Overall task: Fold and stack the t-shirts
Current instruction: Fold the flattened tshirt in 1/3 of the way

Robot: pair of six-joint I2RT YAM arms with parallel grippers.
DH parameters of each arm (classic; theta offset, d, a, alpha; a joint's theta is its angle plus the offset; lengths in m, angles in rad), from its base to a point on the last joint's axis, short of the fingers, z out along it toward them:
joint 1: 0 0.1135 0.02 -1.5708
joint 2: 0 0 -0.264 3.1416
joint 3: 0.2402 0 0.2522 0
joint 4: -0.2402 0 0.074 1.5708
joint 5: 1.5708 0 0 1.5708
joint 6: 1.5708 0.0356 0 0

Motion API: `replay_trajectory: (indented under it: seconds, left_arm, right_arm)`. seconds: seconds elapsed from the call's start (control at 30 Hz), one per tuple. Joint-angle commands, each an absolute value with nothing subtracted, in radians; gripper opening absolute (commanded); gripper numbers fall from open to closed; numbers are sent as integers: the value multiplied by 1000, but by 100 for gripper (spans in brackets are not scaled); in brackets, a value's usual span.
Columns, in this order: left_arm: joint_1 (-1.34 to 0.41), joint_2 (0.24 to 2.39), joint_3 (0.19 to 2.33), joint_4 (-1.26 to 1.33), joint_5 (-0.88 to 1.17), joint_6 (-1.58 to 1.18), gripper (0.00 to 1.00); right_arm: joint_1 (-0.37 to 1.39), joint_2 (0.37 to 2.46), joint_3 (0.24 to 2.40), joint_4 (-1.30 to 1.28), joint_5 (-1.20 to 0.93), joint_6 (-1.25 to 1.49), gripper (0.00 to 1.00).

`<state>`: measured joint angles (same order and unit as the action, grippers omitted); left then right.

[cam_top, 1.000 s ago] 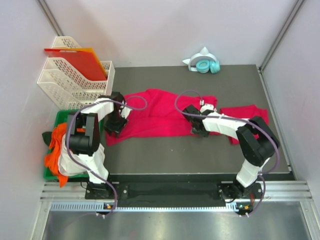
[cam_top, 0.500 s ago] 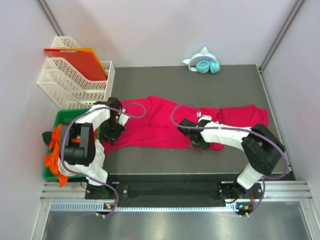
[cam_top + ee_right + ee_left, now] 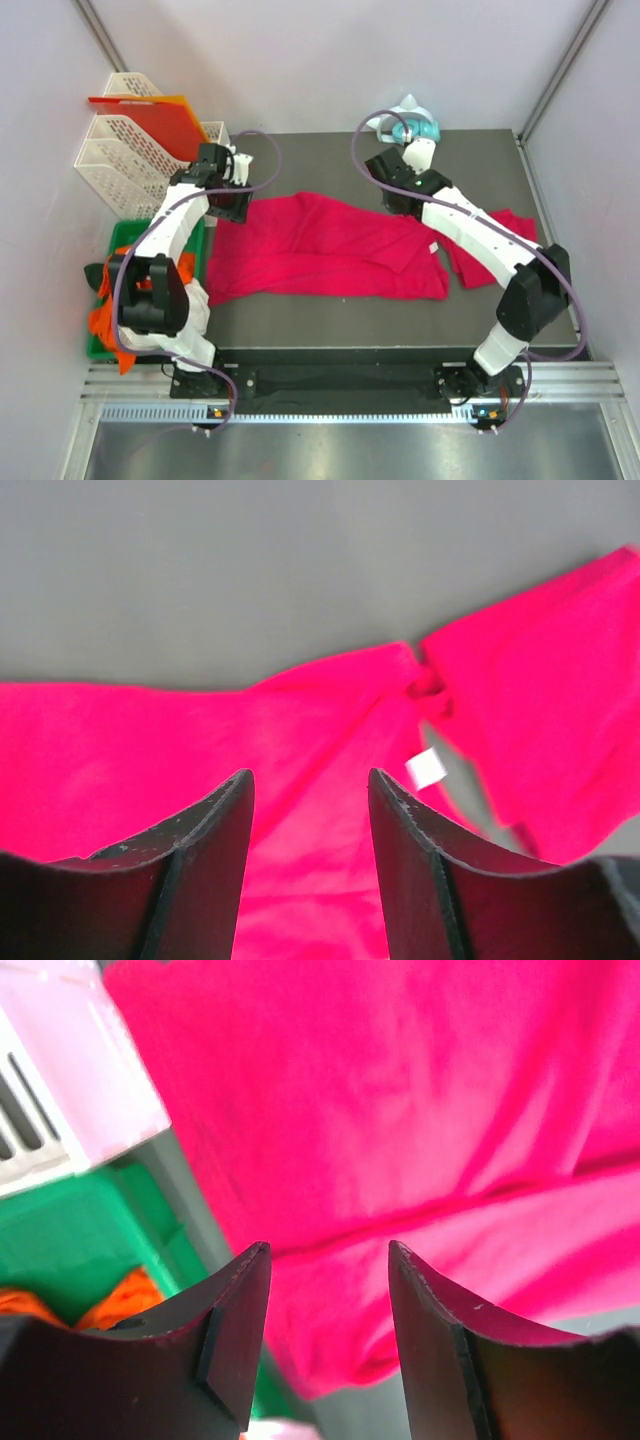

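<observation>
Reaches far forward with both arms; holds left gripper (image 3: 232, 203) and right gripper (image 3: 398, 200) aloft, pointed downward, jaws parted, nothing between them.

Grey table (image 3: 300, 160) — spread t-shirt (image 3: 330, 250) centre, second t-shirt (image 3: 518, 228) right, headphones (image 3: 428, 130) far edge.

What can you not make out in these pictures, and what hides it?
Top view: the right arm covers part of the second t-shirt.
Top view: the left arm hides much of the green bin.
Right wrist view: the neck label is too blurred to read.
</observation>
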<state>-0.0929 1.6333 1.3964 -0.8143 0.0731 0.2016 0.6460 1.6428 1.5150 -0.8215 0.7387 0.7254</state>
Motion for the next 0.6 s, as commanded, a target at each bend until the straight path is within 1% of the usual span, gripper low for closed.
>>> replay_trajectory:
  seconds: [0.0, 0.1, 0.2, 0.37, 0.57]
  left_arm:
    - [-89, 1764, 1477, -719, 72, 92, 53]
    - [-89, 1929, 1587, -777, 23, 75, 50]
    - [-89, 2005, 1640, -778, 9, 75, 49]
    - [-89, 2046, 1644, -729, 18, 63, 49]
    - [-89, 2089, 1651, -752, 55, 31, 48]
  right_arm:
    - [565, 1748, 1549, -747, 713, 523, 49]
    - [520, 1805, 1591, -726, 673, 480, 48]
    - [489, 1870, 1629, -696, 647, 457, 47]
    - [443, 1986, 1750, -713, 615, 449, 47]
    - [408, 2068, 1778, -706, 535, 449, 47]
